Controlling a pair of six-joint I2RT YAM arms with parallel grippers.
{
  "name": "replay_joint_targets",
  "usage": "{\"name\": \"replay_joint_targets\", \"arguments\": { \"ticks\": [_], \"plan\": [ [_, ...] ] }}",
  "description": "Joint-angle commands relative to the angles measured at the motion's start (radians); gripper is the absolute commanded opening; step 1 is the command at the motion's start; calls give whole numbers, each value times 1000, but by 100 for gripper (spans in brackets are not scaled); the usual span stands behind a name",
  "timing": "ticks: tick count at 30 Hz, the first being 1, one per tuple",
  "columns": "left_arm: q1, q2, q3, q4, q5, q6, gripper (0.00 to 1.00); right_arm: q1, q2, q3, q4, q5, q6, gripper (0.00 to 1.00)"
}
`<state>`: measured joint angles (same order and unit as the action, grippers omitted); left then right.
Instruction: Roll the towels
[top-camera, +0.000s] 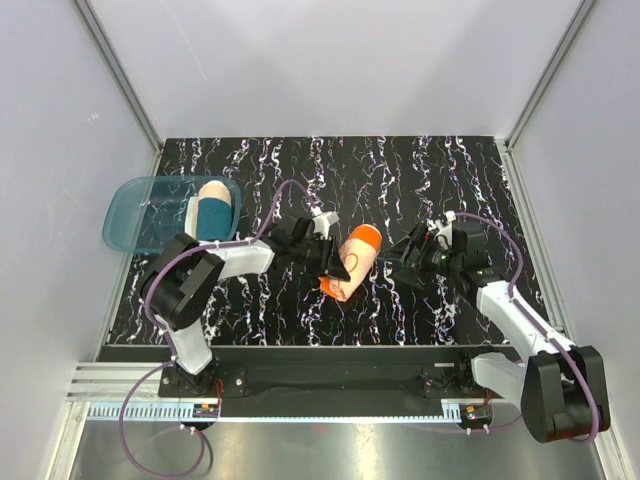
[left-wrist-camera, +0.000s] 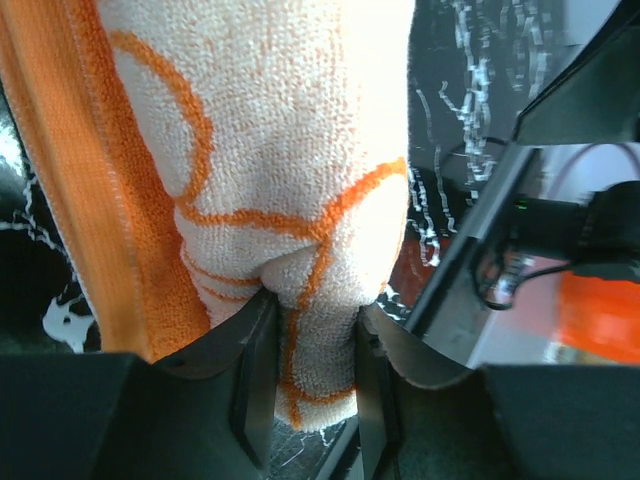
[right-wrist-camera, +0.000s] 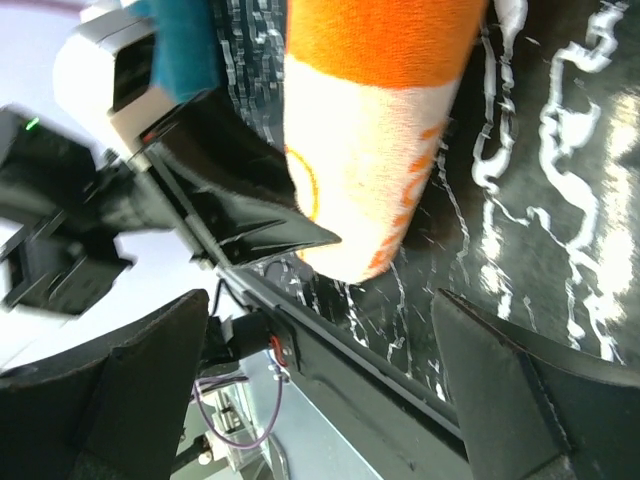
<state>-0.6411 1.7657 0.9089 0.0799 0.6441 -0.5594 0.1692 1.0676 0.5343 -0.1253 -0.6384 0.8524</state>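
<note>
The orange towel (top-camera: 351, 261) is rolled into a tube with its cream reverse outward at one end, in the middle of the dark marbled table (top-camera: 480, 180). My left gripper (top-camera: 330, 265) is shut on the cream end of it (left-wrist-camera: 320, 340). The roll shows in the right wrist view (right-wrist-camera: 385, 130), with the left gripper's black fingers (right-wrist-camera: 250, 190) against it. My right gripper (top-camera: 408, 255) is open and empty, just right of the roll and apart from it. The teal-blue towel (top-camera: 213, 215) lies rolled in the tray.
A translucent blue plastic tray (top-camera: 135, 215) stands at the table's left edge. White walls enclose the table on three sides. The arm bases and a rail run along the near edge (top-camera: 330, 375).
</note>
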Motion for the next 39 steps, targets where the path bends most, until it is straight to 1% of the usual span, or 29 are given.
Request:
{"name": "replay_joint_targets", "arguments": {
  "ticks": [1,2,5,8,9,13,18,22,23,29,39],
  "plan": [
    [49,122,-21,-58,40,-40,27,3,32,-37,214,-70,46,100],
    [61,133,-19,-60,46,-48,27,3,43,-43,257,-75,50,100],
    [99,167,-4,-77,60,-47,27,9,84,-60,317,-60,36,100],
    [133,187,2,-77,81,-63,28,24,133,-65,352,-26,-2,100],
    [145,192,8,-101,83,-63,28,30,164,-62,361,-11,-10,100],
    [166,230,47,-172,66,-37,28,75,236,-45,391,64,-47,100],
    [184,264,65,-176,69,-39,28,164,327,-10,455,172,-87,100],
    [184,290,91,-216,60,-22,28,188,402,-17,570,207,-98,100],
    [184,297,99,-223,60,-22,28,197,411,-28,632,219,-99,100],
    [184,316,134,-256,48,-7,28,217,469,-30,772,233,-104,99],
    [184,347,166,-278,58,-4,28,246,650,-3,920,206,-50,100]
  ]
}}
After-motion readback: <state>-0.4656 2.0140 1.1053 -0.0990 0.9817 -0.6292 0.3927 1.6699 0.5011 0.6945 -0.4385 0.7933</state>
